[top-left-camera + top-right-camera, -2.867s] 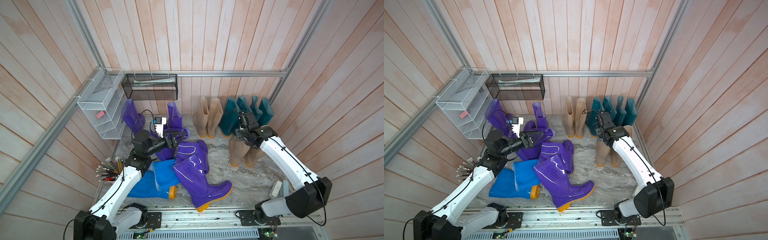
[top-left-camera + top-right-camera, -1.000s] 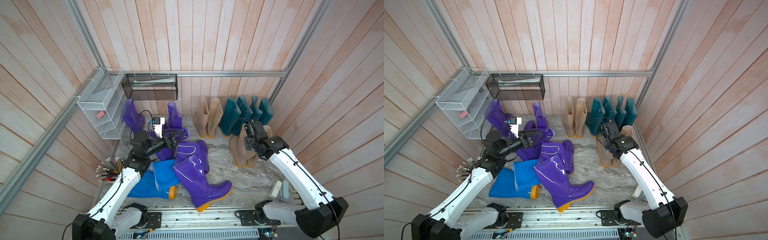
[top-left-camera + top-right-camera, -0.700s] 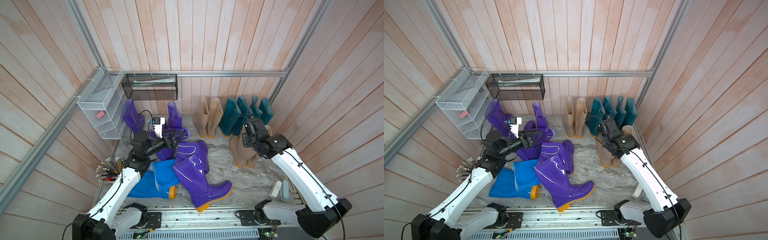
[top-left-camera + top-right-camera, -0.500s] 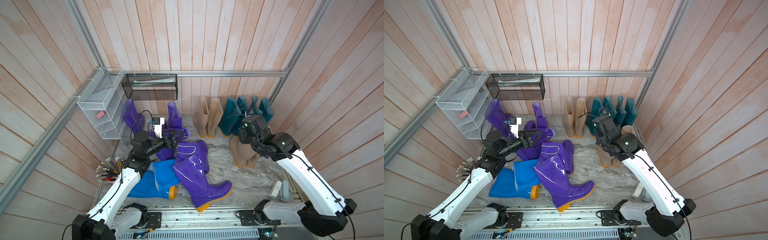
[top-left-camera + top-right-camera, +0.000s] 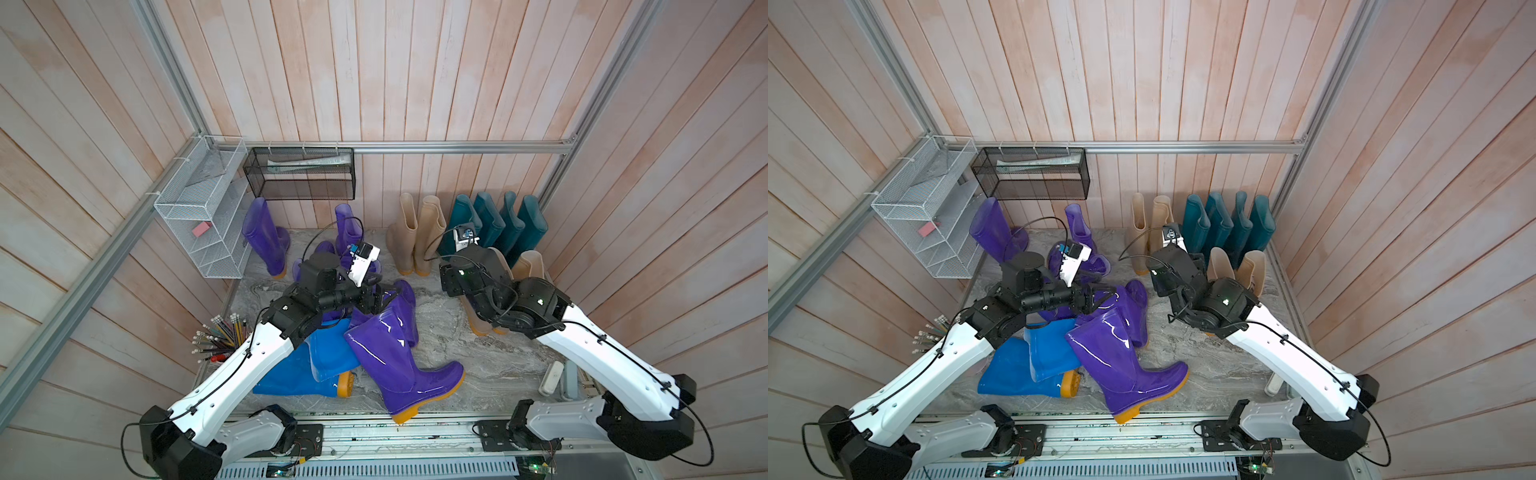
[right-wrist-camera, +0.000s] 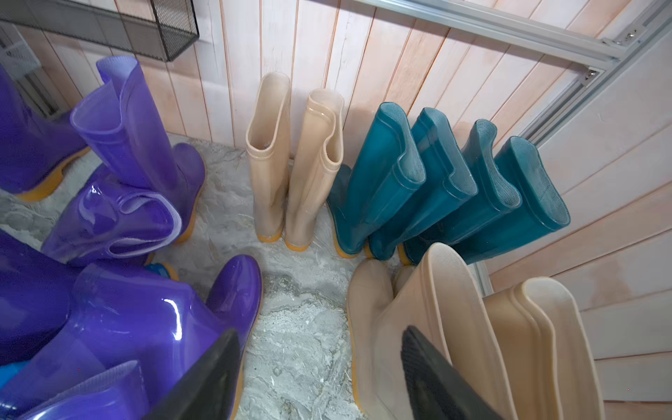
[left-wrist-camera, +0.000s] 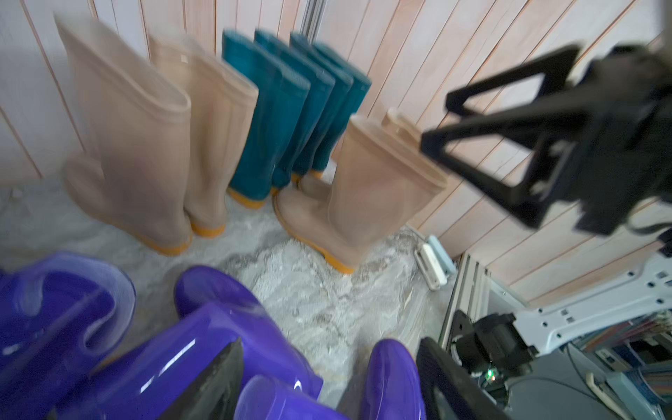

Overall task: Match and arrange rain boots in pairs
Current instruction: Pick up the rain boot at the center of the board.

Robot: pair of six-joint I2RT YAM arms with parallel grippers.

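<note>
Your right gripper [image 6: 320, 334] hangs spread and empty beside the front beige pair [image 6: 447, 302], which stands by the teal row [image 6: 436, 182], I'd guess so colours stay grouped. Left gripper [image 7: 329, 343] is spread too, over the tumbled purple boots [image 5: 386, 332], likely next.

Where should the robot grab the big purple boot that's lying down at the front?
Probably the thin rim of the big purple boot's tall shaft, coming from the back with the left pincer. The boot lies tipped over, shaft end nearest that open pincer; the foot looks too wide.
</note>
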